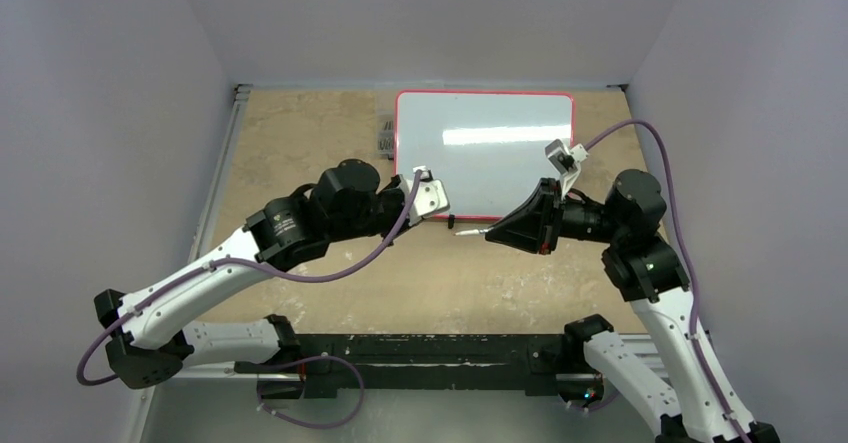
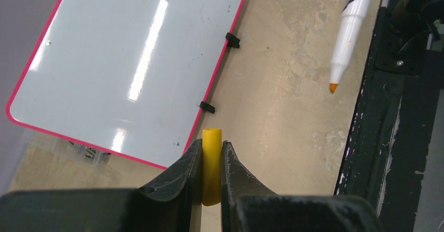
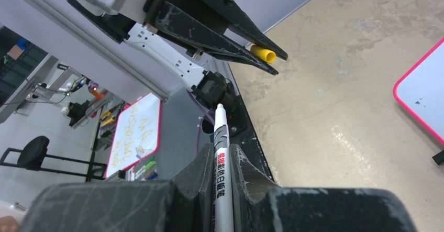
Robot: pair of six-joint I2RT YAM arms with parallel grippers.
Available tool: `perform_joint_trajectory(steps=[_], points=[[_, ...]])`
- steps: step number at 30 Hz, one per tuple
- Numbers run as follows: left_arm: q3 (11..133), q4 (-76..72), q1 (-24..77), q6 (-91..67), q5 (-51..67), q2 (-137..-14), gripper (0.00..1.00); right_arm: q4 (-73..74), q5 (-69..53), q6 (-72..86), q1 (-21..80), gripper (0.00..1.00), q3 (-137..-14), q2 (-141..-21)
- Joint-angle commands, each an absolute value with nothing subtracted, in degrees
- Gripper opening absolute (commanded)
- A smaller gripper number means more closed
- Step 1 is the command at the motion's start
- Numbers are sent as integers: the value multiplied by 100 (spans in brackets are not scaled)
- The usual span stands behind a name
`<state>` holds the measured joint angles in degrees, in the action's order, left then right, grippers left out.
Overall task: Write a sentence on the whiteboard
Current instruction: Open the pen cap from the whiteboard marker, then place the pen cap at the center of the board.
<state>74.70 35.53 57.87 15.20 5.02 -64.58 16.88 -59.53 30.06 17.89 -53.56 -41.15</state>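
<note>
The left arm folds sharply at the elbow and reaches toward the near left corner of the whiteboard (image 1: 485, 153). The left tool (image 2: 211, 147) is clamped on a smooth yellow cylindrical cap (image 2: 211, 172). The right arm bends inward, and the right tool (image 3: 221, 156) is closed around a slim white marker (image 3: 219, 132) with black print and an orange tip. The marker points left, just beside the board's near edge. The whiteboard is glossy white in a thin, rounded pink-red frame. It lies flat at the far edge of the mottled beige surface (image 1: 300, 143).

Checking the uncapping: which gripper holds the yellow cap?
The left gripper, pinching the short yellow cap; the right gripper holds the long white marker, tip bare.
</note>
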Motion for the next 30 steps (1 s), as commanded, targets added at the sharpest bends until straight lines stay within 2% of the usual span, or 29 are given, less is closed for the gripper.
perform_joint_trajectory(steps=[1,8,16,20,24,27,30], points=[[7263,3453,5702,1704,18,-6248,0,1940,-5853,2817,1802,0,-5706,-4019],[7259,3387,5634,1534,-436,-6022,0,1988,-5591,2771,1801,0,-5692,-3913],[6863,3597,5643,907,-1327,-5113,0,2121,-5174,2581,1801,0,-5666,-3901],[6439,3844,5638,654,-1874,-4751,0,1923,-4920,2585,1802,0,-5509,-4033],[5785,3431,5635,541,-2467,-4350,0,1686,-4533,2583,1800,0,-5392,-4230],[5658,3235,5615,503,-2989,-4353,0,1634,-4116,2515,1802,0,-5362,-4440],[5603,3164,5406,261,-3039,-4549,0,1637,-3722,2400,1804,0,-5355,-4670]])
